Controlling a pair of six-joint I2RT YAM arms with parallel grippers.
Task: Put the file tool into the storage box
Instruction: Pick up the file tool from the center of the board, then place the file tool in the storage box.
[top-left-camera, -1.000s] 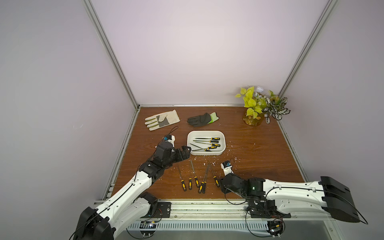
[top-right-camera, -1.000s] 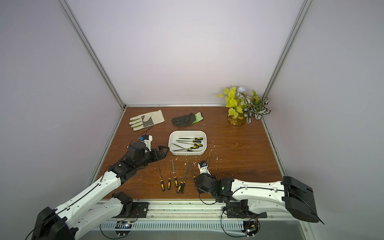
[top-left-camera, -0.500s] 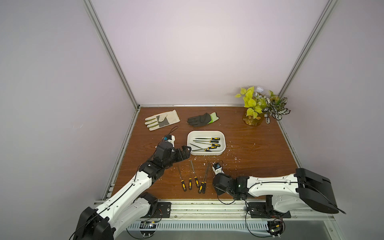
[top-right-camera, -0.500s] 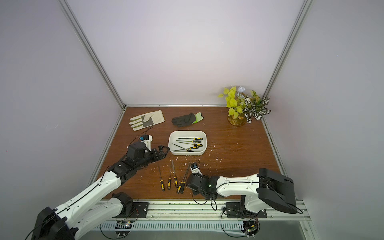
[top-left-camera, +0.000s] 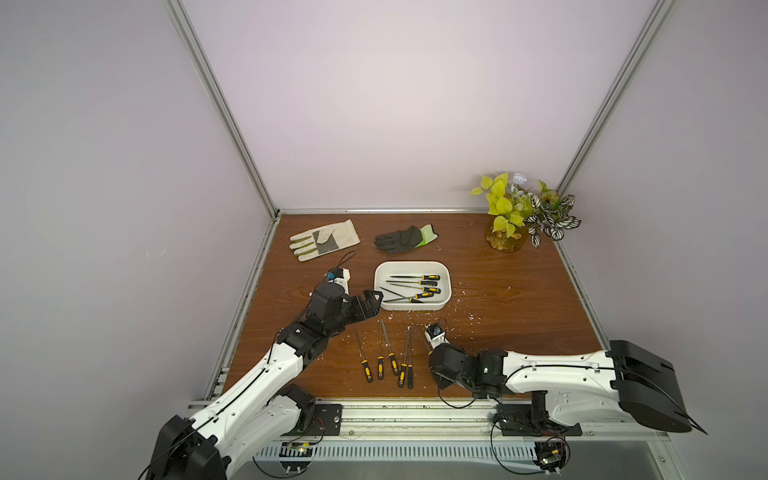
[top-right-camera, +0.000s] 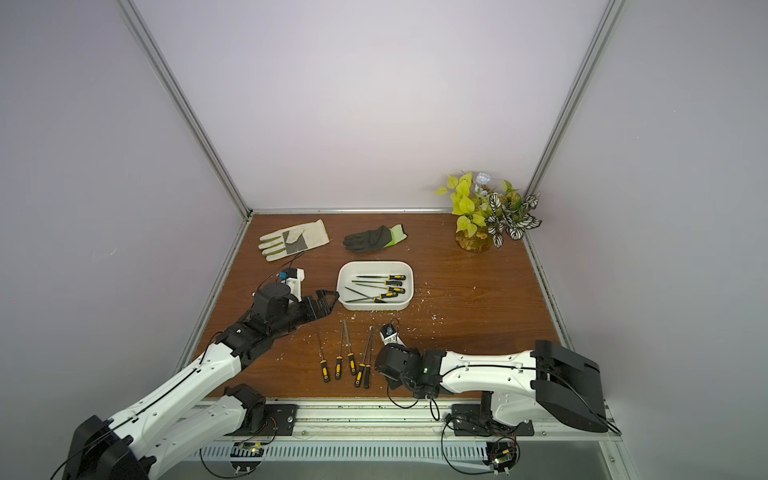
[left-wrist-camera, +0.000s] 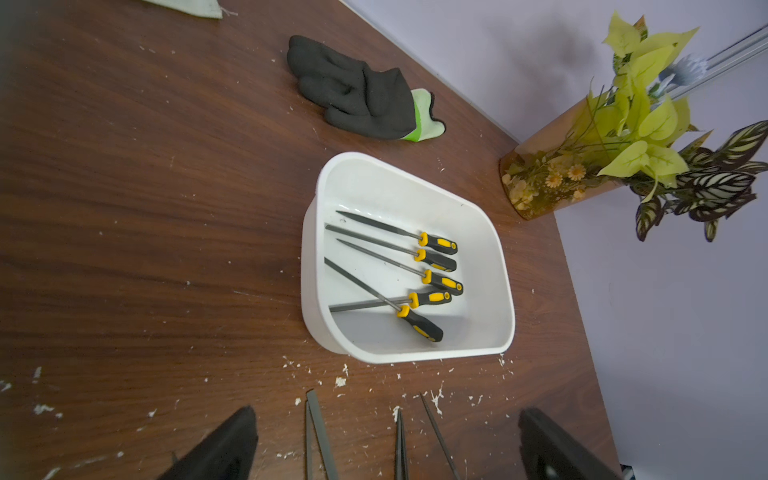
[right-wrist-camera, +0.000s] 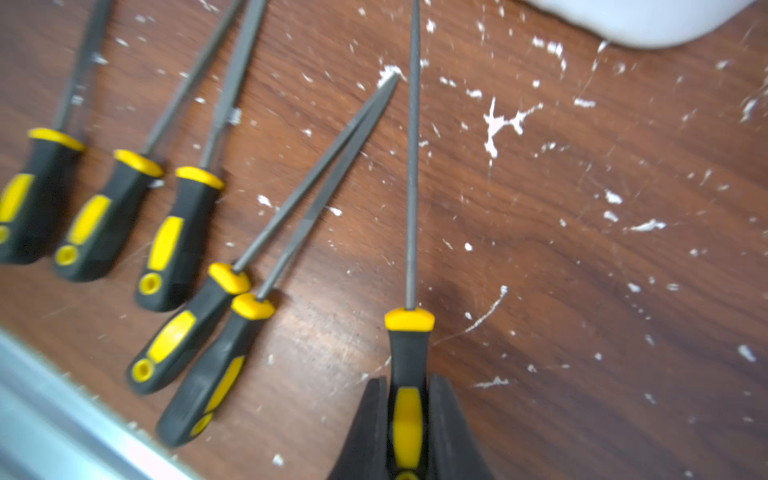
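The file tool (right-wrist-camera: 407, 349), black and yellow handled with a thin grey shaft, lies on the wooden table with my right gripper (right-wrist-camera: 408, 386) shut on its handle. In both top views those jaws are hidden under the right wrist (top-left-camera: 446, 362). The storage box (top-left-camera: 384, 272) (top-right-camera: 348, 272) is a white tub just beyond, holding several files (left-wrist-camera: 432, 266); its corner (right-wrist-camera: 648, 20) shows ahead of the held file's tip. Left of the tub, my left gripper (top-left-camera: 372, 301) (left-wrist-camera: 388, 415) stands open with nothing between its fingers.
Several loose files (top-left-camera: 386, 359) (right-wrist-camera: 166, 241) lie in a row left of the held one. A pale work glove (top-left-camera: 326, 240), a black glove (top-left-camera: 401, 240) and a potted plant (top-left-camera: 519, 212) sit at the back. The metal rail (right-wrist-camera: 50, 415) runs along the front edge.
My right gripper has closed on the file's handle, and the right arm has shifted left toward the row of files. The left arm has not moved.
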